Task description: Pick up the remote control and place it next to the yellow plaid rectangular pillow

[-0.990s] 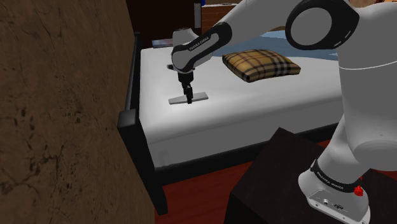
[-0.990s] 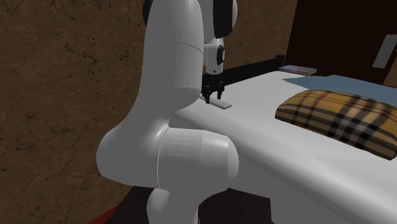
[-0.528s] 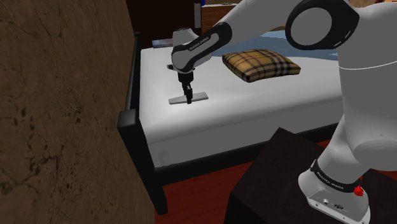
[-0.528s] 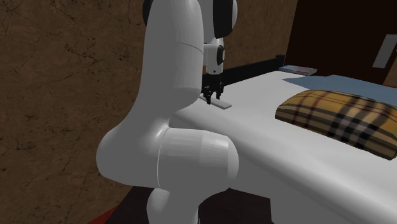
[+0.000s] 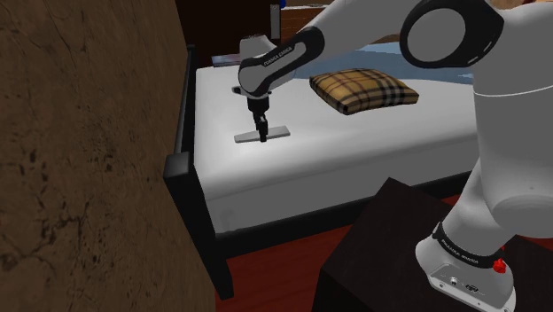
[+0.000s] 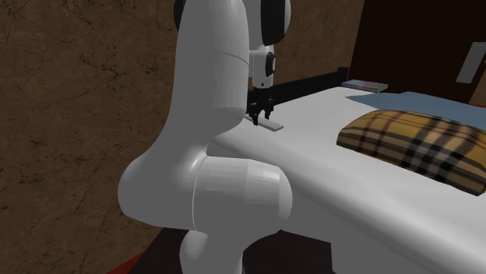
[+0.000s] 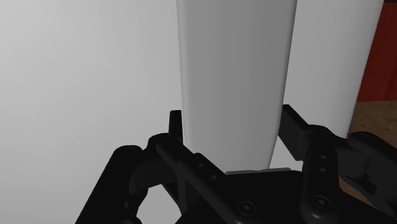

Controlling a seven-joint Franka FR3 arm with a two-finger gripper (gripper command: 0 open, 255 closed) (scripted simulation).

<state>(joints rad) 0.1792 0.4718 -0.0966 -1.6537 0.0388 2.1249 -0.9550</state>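
Note:
The remote control [image 5: 275,133] is a flat grey slab on the white bed, near the shoulder view's left side of the mattress. My black gripper [image 5: 262,135] points straight down and is shut on its middle. In the wrist view the remote [image 7: 232,76] runs as a grey strip between the two fingers [image 7: 174,125], which press its long edges. From the second exterior view the gripper [image 6: 261,120] holds the remote [image 6: 272,125] just above the sheet. The yellow plaid pillow [image 5: 363,90] [image 6: 417,144] lies farther along the bed, well apart from the remote.
The bed has a white mattress [image 5: 354,155] and a black frame [image 5: 182,164]. A rough brown wall [image 5: 89,177] stands close at the shoulder view's left. My dark stand [image 5: 381,248] sits on a red floor. A blue cover [image 6: 436,101] and a small flat thing [image 6: 364,84] lie at the bed's far end.
The fingers have closed onto the remote's edges. Since then the hand has risen a little, taking the remote slightly off the sheet.

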